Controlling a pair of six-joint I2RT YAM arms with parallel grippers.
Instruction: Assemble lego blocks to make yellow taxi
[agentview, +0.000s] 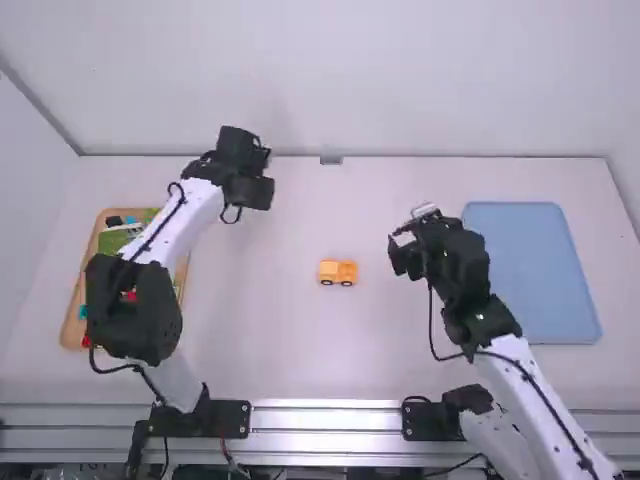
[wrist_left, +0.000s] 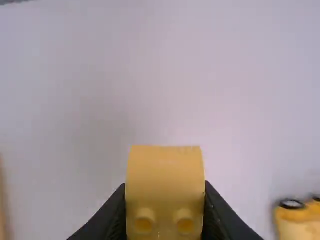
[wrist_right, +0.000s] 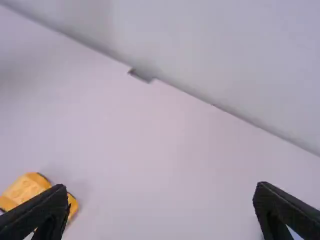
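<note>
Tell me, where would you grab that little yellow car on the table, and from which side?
I'd come down from above and pinch the yellow car across its middle, by its two long sides, above the wheels. It's longer than it is wide and seems to stand upright. The open right gripper looks suited.

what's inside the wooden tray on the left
The wooden tray holds a green piece, black pieces, and small red and teal ones. The left arm covers much of its middle, so whatever lies there can't be seen.
</note>
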